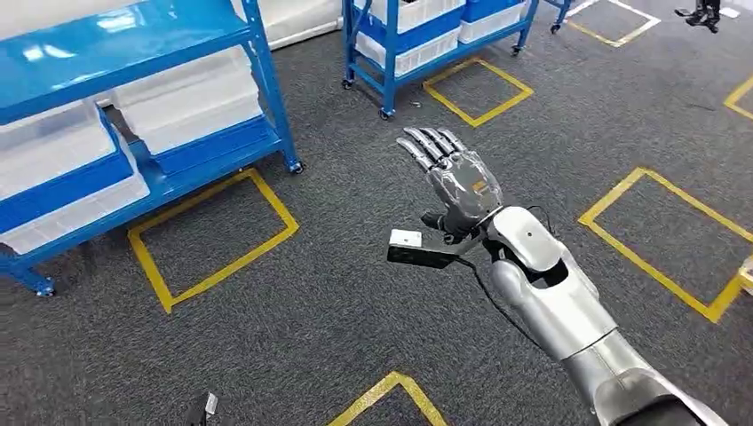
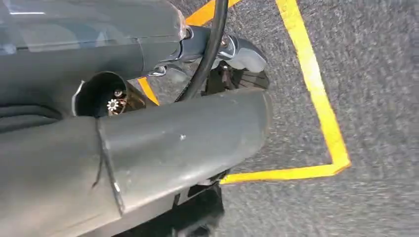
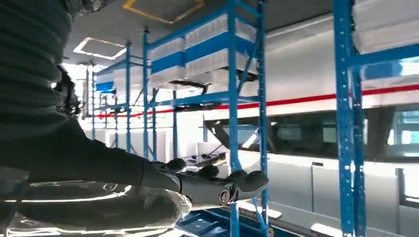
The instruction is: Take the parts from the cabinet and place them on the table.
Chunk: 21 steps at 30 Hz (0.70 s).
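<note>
Right hand (image 1: 455,173) is up over the carpet in your head view, fingers spread flat, holding nothing; the shelf rack (image 1: 133,115) with its white bins (image 1: 191,106) sits far left, well apart. Parts themselves can't be made out. Left wrist view: floor and yellow tape (image 2: 316,98), left hand state can't tell. Right wrist view: same open fingers (image 3: 217,190), another rack (image 3: 232,98) beyond. Risk: you reach early and miss the shelf or knock a bin.

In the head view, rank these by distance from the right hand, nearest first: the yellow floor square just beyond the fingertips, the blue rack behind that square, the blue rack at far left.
From the right hand:
1. Yellow floor square, just beyond the fingertips.
2. Blue rack behind it, top centre.
3. Blue rack at far left.
</note>
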Available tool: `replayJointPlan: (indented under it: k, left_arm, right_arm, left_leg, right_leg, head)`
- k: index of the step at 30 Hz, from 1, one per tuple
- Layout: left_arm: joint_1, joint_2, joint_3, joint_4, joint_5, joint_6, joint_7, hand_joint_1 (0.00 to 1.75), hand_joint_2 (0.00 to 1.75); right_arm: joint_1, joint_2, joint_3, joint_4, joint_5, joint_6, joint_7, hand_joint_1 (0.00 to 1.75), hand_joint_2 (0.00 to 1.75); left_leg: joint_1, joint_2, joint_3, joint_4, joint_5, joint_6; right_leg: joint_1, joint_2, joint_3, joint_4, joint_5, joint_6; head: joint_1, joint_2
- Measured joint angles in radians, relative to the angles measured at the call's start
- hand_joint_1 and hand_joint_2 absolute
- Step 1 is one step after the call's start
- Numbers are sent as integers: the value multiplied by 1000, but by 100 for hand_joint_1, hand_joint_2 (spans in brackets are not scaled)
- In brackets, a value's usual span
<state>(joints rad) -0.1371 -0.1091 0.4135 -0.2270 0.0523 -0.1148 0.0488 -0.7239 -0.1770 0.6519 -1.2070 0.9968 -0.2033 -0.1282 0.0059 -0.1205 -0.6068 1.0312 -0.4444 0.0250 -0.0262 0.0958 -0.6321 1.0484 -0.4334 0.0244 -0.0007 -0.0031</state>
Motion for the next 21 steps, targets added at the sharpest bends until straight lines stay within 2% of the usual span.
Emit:
replayJointPlan:
  k: [1,3,4,5,6,7,8,9,10,11,12,13,14,15,16,17,19,20,21]
  left_arm:
    - [-1,0,0,0,-1,0,0,0,0]
    - [5,0,1,0,-2,0,-2,0,0]
    - [7,2,1,0,-2,1,-3,0,0]
    - [11,0,1,0,-2,2,-3,0,0]
    - [10,-1,1,0,-3,3,-3,0,0]
    - [6,-1,1,0,-3,3,-3,0,0]
    - [3,-1,1,0,-3,3,-3,0,0]
    - [4,-1,1,0,-3,3,-3,0,0]
    - [6,-1,1,0,-3,2,-3,0,0]
    - [8,-1,1,0,-3,2,-3,0,0]
    - [9,-1,1,0,-3,2,-3,0,0]
    - [9,0,1,0,-3,2,-3,0,0]
    - [8,0,1,0,-4,2,-3,0,0]
    - [5,-1,1,0,-4,2,-3,0,0]
    - [2,-1,1,-1,-4,2,-3,0,0]
    - [1,-1,1,-1,-4,2,-4,0,0]
    - [4,-1,1,-1,-9,3,-5,0,0]
    - [7,-2,1,-1,-10,3,-5,0,0]
    - [7,-2,2,-1,-11,3,-6,0,0]
  right_arm:
    - [1,0,0,0,0,-1,-1,0,175]
    - [2,1,0,-1,0,-3,-2,0,175]
    - [1,2,0,-2,0,-3,-2,0,175]
    - [0,2,0,-1,0,-3,-1,0,175]
    - [-1,2,0,-1,0,-5,-2,0,175]
    - [-1,2,0,-1,0,-6,-2,0,175]
    - [2,2,0,0,0,-6,-3,0,175]
    - [5,1,0,0,0,-6,-2,0,175]
    - [7,1,0,1,0,-6,-2,0,175]
    - [7,1,0,1,0,-6,-2,0,175]
    - [7,1,0,1,0,-6,-2,0,175]
    - [6,1,0,1,0,-6,-2,0,175]
    - [5,2,0,0,0,-6,-2,0,175]
    - [5,1,0,0,0,-6,-2,0,175]
    - [4,0,0,0,0,-6,-2,0,175]
    - [5,0,0,0,0,-6,-2,0,0]
    - [2,4,0,-2,-2,-5,-2,0,0]
    - [0,4,-2,-2,-5,-2,-3,0,0]
    - [-2,3,-6,-2,-8,-2,-3,0,0]
  left_leg:
    - [6,-13,-5,-3,2,-4]
    - [14,-37,-5,-11,3,-17]
    - [6,-53,-5,-13,0,-25]
    - [4,-4,-6,5,-9,-27]
    - [1,54,-26,49,-32,-29]
    - [2,89,-64,120,-63,-32]
    - [4,105,-112,206,-94,-35]
    - [6,111,-153,273,-112,-37]
    - [7,114,-178,304,-104,-39]
    - [7,115,-175,280,-75,-40]
    - [7,119,-147,211,-24,-39]
    - [6,131,-104,117,32,-35]
    - [2,167,-62,28,75,-28]
    - [-16,207,-41,6,52,-27]
    - [-16,199,-42,-8,49,-16]
    - [-15,189,-46,-6,48,-14]
    - [-13,161,-42,-9,43,-3]
    - [-5,155,-31,-19,44,3]
    - [-3,148,-27,-19,40,9]
  right_leg:
    - [4,-11,2,-4,-8,-1]
    - [12,-32,7,-9,-14,-11]
    - [-2,-48,19,-20,-13,-19]
    - [0,-62,30,-29,-14,-26]
    - [1,-74,39,-34,-17,-34]
    - [4,-88,45,-34,-20,-38]
    - [7,-105,52,-34,-27,-42]
    - [8,-120,57,-34,-33,-42]
    - [9,-136,64,-33,-39,-42]
    - [9,-147,71,-33,-45,-41]
    - [9,-161,80,-33,-53,-39]
    - [9,-173,91,-33,-61,-36]
    - [11,-185,102,-33,-70,-32]
    - [19,-196,107,-33,-78,-25]
    - [23,-205,107,-31,-83,-18]
    - [24,-217,112,-35,-85,-15]
    - [26,-242,122,-40,-95,-3]
    - [17,-214,124,-30,-108,5]
    - [15,-157,106,12,-128,5]
  head:
    - [0,0]
    - [0,0]
    - [1,0]
    - [0,0]
    - [-11,0]
    - [-12,0]
    - [-12,0]
    - [-12,0]
    - [-12,0]
    - [-12,0]
    - [-12,0]
    - [-12,0]
    - [-12,0]
    - [-11,0]
    - [-11,0]
    - [-9,0]
    - [-10,0]
    - [-9,0]
    - [-8,0]
